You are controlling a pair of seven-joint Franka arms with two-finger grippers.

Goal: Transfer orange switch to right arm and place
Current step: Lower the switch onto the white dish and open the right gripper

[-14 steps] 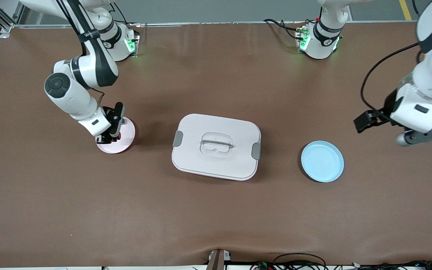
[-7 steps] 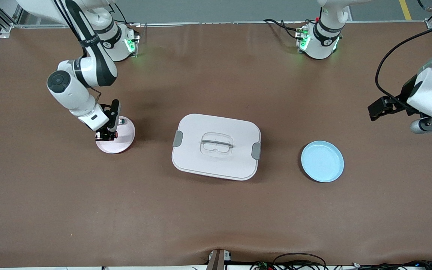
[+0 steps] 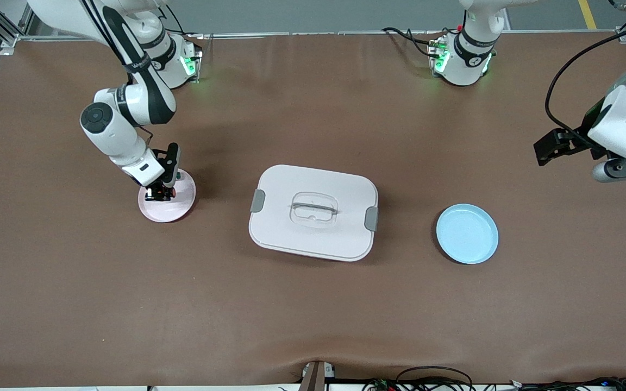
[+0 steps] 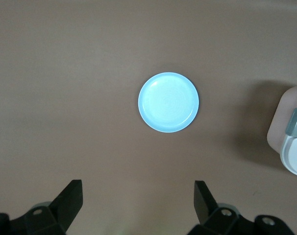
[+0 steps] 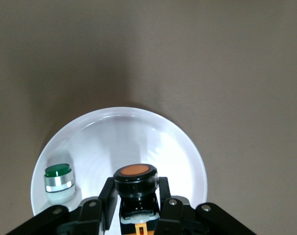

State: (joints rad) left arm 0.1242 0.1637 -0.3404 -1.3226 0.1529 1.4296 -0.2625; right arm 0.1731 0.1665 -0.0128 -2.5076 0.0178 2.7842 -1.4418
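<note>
My right gripper (image 5: 135, 196) is shut on the orange switch (image 5: 135, 177), its fingers clamping the black barrel with the orange button face pointing toward the wrist. In the front view this gripper (image 3: 161, 193) hangs low over the pink plate (image 3: 180, 203) at the right arm's end of the table. I cannot tell whether the switch touches the plate (image 5: 138, 132). My left gripper (image 4: 137, 196) is open and holds nothing, high over bare table at the left arm's end, beside the blue plate (image 4: 168, 102).
A small silver part with a green cap (image 5: 58, 178) lies on the pink plate beside the held switch. A white lidded box (image 3: 313, 212) with grey latches stands mid-table. The blue plate (image 3: 467, 233) lies between the box and the left arm's end.
The right gripper, still shut on the switch, has shifted slightly over the pink plate. The left arm has drawn away from the blue plate toward its own end of the table.
</note>
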